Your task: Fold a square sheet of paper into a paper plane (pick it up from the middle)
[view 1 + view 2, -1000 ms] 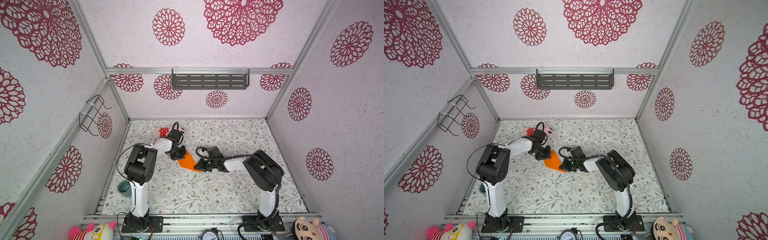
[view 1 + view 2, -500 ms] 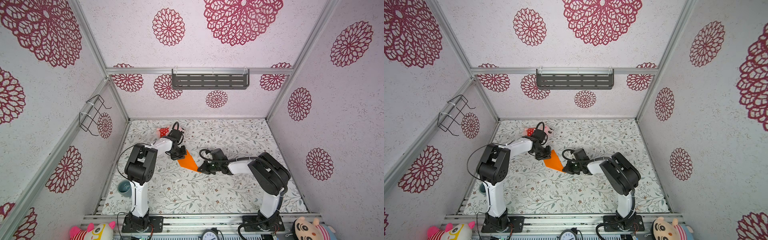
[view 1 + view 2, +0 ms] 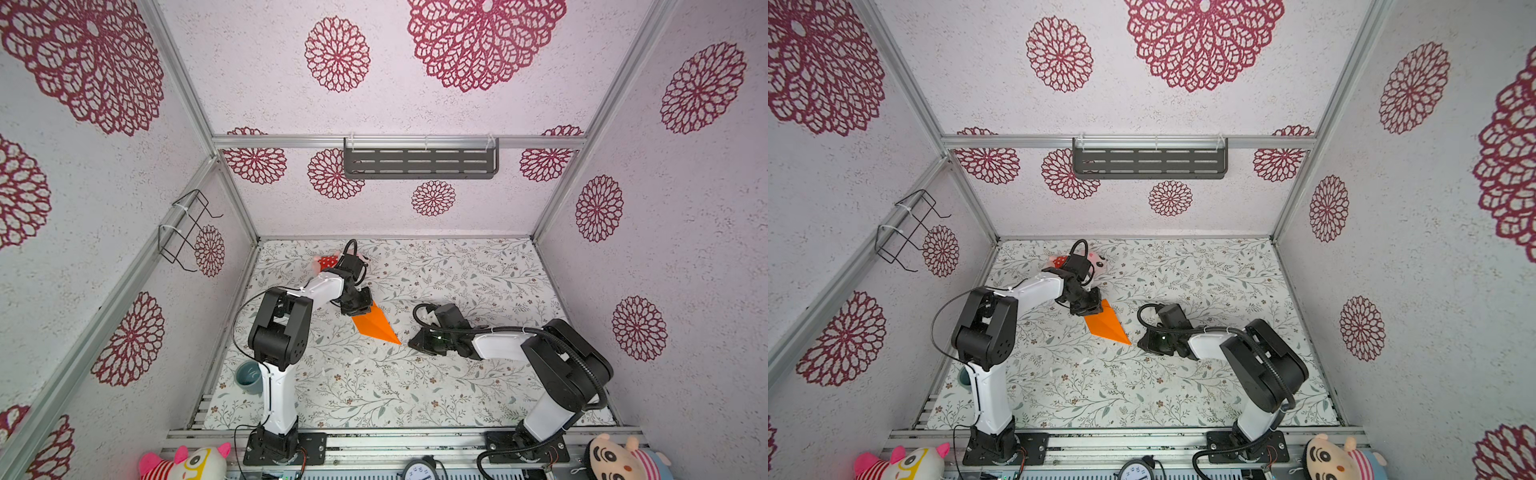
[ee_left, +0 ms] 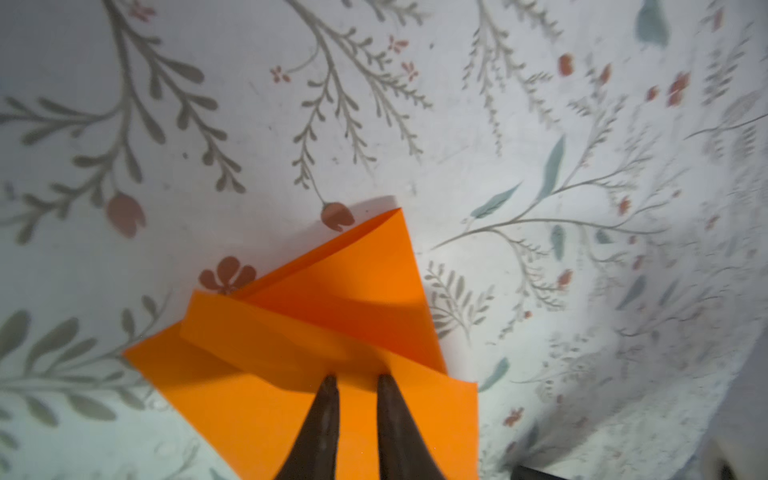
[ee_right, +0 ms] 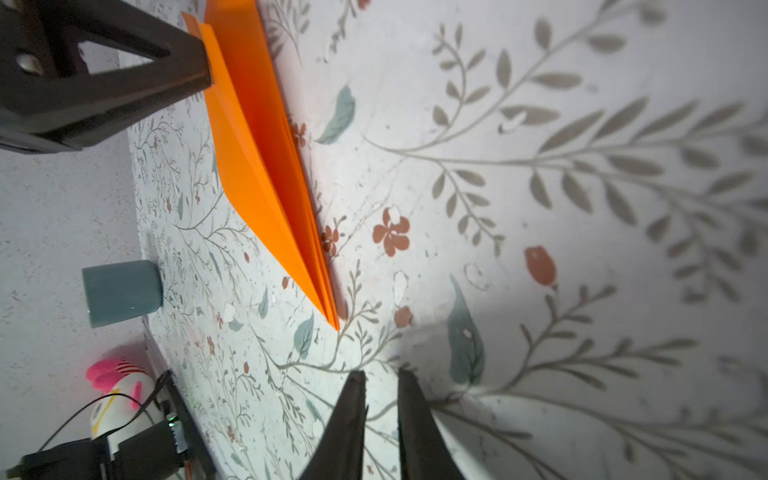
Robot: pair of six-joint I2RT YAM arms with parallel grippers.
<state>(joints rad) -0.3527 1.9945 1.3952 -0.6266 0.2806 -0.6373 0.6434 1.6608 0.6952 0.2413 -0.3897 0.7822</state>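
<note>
Paper folded into a bright orange, narrow pointed dart, the paper plane [image 3: 374, 326], lies flat on the floral-printed mat [image 3: 457, 282], a little toward 9 o'clock of the mat's middle in both top views. Its nose aims at about 4 o'clock.

The left gripper [image 3: 358, 306] stands over the wide tail at the 11 o'clock end. Its jaws are a narrow gap apart and pinch nothing that I can see. The right gripper [image 3: 415, 343] sits just off the nose at 3 o'clock, also slightly parted and empty.

Folding looks done, so the lift from the middle is probably what remains. One gripper should come down across the centre crease midway along the body and close on all the layers together. It should then rise level so the thin flaps do not fan out.

The left wrist view shows the tail flaps [image 4: 316, 340] lifting off each other beyond the gripper's tips [image 4: 355, 380], which a top view flattens away. The right wrist view shows the layers [image 5: 257, 166] edge-on and bare mat between nose and right gripper [image 5: 380, 376]. It also shows a teal cup [image 5: 120, 293].

Only the top views show the pink plush toy with red dotted shorts [image 3: 1098, 258], at 11 o'clock of the plane [image 3: 1106, 326].
</note>
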